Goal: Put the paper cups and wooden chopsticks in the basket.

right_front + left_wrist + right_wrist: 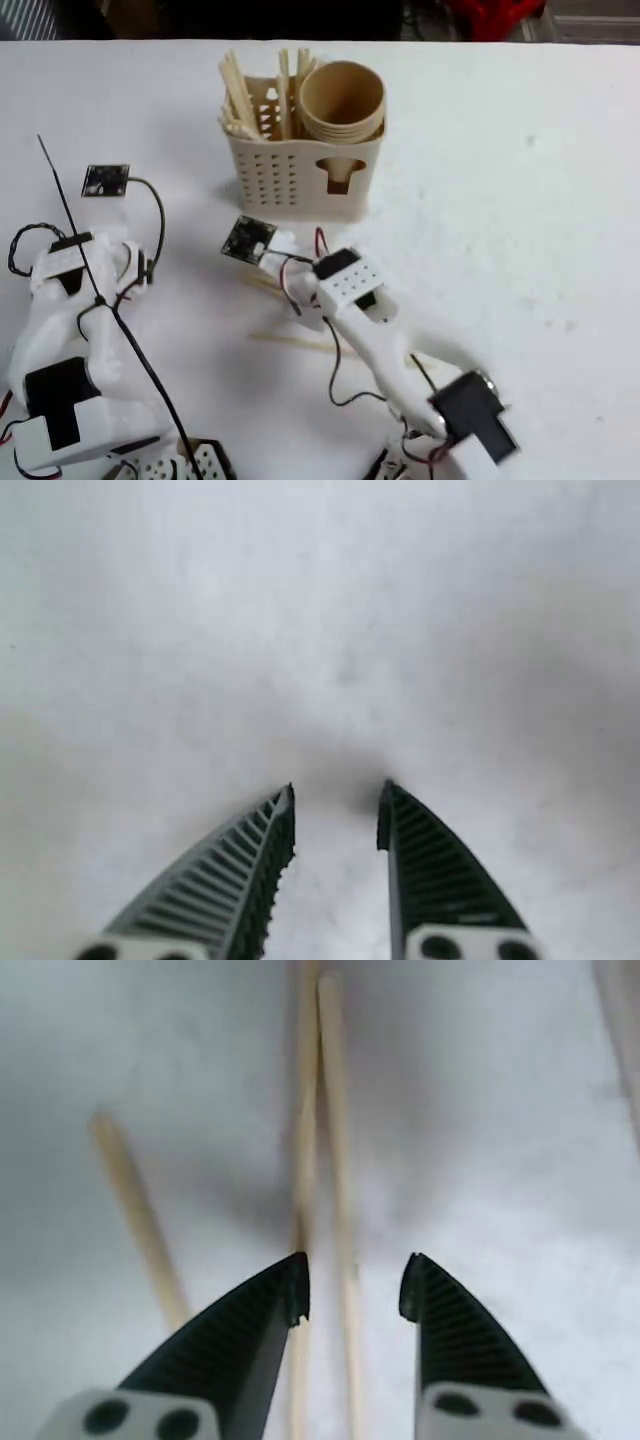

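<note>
A cream slotted basket stands at the back centre of the table. It holds stacked paper cups and several upright wooden chopsticks. More chopsticks lie flat on the table in front of it, partly under the right arm. My right gripper is open just above a close pair of chopsticks; one runs between the fingers, the other passes by one fingertip. A third chopstick lies apart from them. My left gripper is open over bare white table, holding nothing.
The left arm sits at the table's left front with black cables looping around it. Part of the basket shows at the edge of the right wrist view. The white table stretches open to the right of the basket.
</note>
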Available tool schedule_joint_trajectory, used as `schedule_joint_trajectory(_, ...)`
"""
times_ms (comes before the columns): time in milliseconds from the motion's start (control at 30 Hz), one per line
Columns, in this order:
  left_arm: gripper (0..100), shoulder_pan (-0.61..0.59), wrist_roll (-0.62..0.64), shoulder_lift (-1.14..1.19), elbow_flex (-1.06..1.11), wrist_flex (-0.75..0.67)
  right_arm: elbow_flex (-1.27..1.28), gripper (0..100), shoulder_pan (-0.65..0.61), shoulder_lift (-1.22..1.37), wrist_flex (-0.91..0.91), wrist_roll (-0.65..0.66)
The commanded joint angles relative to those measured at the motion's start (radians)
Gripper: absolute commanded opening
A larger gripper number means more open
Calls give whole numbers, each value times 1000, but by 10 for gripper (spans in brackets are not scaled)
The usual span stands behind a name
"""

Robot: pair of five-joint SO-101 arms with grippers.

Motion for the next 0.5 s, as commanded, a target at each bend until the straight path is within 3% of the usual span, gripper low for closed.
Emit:
schedule_joint_trajectory(0,151,12,-11,-1,-3,-15,-72,170,13,54,-15,-8)
schedule_joint_trajectory(267,151,12,-11,-1,-3,-15,-129,163,15,162,-7,-8)
schedule_joint_trajectory(400,151,12,-11,-1,-3,-15,-129,5,15,156,-7,-14)
schedule_joint_trajectory(467,151,12,-11,-1,-3,-15,-129,30,15,154,-5,-15)
